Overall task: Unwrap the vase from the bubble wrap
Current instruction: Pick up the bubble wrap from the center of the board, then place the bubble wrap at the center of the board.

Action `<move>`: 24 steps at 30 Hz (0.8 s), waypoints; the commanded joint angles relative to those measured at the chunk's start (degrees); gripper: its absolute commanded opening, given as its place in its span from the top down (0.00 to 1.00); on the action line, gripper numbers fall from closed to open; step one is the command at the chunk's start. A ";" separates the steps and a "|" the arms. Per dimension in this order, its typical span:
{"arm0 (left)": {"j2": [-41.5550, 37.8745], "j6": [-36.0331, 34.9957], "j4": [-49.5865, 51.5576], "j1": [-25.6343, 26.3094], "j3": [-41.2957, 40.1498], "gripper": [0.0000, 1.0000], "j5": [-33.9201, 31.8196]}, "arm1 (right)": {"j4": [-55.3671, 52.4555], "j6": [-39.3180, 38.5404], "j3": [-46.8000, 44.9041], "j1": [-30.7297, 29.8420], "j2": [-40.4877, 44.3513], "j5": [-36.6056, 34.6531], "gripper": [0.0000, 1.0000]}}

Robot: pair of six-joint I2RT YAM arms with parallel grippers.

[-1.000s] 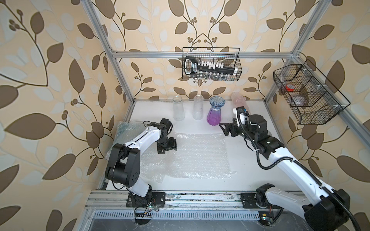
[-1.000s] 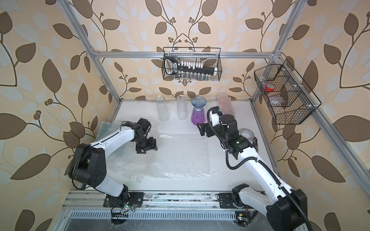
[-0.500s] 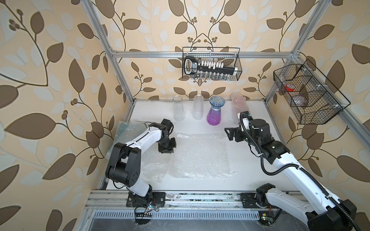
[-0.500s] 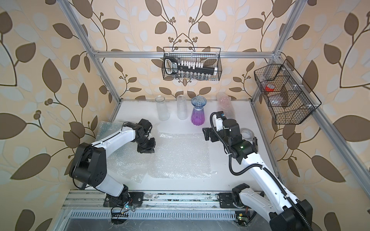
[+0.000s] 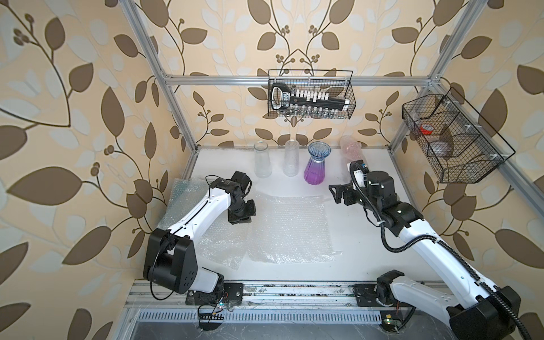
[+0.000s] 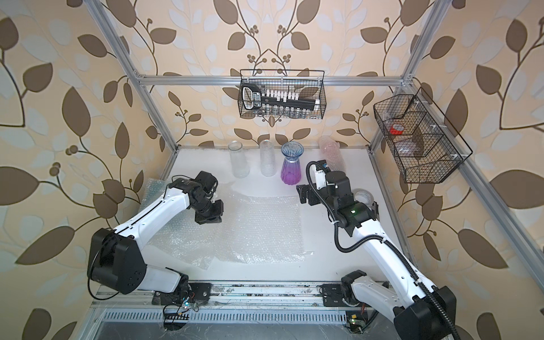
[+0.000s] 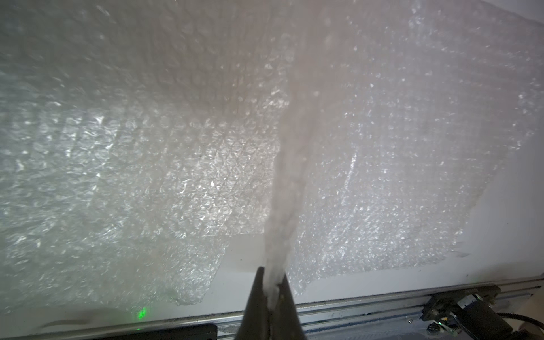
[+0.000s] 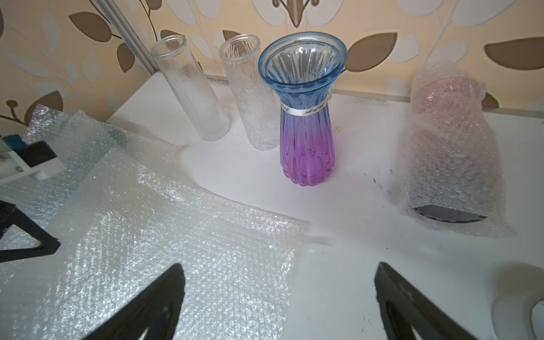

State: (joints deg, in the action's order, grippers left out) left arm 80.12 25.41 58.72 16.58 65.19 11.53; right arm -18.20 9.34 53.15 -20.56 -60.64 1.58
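Observation:
A pink vase (image 8: 447, 153) still rolled in bubble wrap stands at the back right of the white table (image 5: 353, 235); both top views show it (image 5: 350, 147) (image 6: 331, 148). A flat sheet of bubble wrap (image 5: 291, 229) covers the table's middle. My left gripper (image 5: 240, 219) is at that sheet's left edge, shut on a pinched fold of the wrap (image 7: 282, 206). In the left wrist view the gripper (image 7: 272, 282) shows the fold running up out of its jaws. My right gripper (image 5: 334, 194) hovers open and empty (image 8: 278, 270), in front of the wrapped vase.
Two clear glass vases (image 5: 262, 159) (image 5: 291, 159) and a blue-purple vase (image 5: 316, 166) stand unwrapped along the back. More bubble wrap (image 5: 188, 200) lies under the left arm. A tape roll (image 6: 362, 195) sits behind the right wrist. Wire baskets (image 5: 310, 94) (image 5: 453, 138) hang on the walls.
My left gripper has closed on the edge of the middle sheet. The right arm has drawn back slightly to the right, away from the blue-purple vase, still open.

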 commanded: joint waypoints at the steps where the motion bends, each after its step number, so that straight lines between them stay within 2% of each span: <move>1: -4.59 -1.22 4.68 0.56 4.74 1.00 -2.98 | -0.40 -0.95 2.62 0.36 -1.01 1.00 0.01; 5: -6.84 -2.26 8.59 0.32 8.30 1.00 -7.85 | -0.99 -1.67 4.28 0.44 -2.32 1.75 0.01; 9: -7.11 -5.00 13.17 -1.81 13.25 1.00 -16.99 | -1.88 -2.22 6.38 0.43 -3.88 2.83 0.01; 11: -5.68 -6.65 15.70 -4.96 16.47 1.00 -22.52 | -2.64 -2.07 7.53 0.43 -4.59 3.75 0.01; 14: -4.15 -9.92 15.87 -11.71 19.36 1.00 -26.72 | -4.37 -1.74 9.53 0.43 -5.49 5.83 0.01; 19: -1.83 -13.27 12.74 -20.63 21.61 1.00 -29.72 | -7.14 -0.50 10.05 0.54 -5.92 6.20 0.01; 24: 3.63 -13.52 9.16 -25.51 21.22 1.00 -32.97 | -9.54 1.75 10.18 0.74 -5.13 3.80 0.01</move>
State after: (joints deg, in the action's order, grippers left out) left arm 81.19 13.82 70.06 -7.53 85.58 -17.02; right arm -24.71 9.43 61.84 -20.10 -66.17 6.39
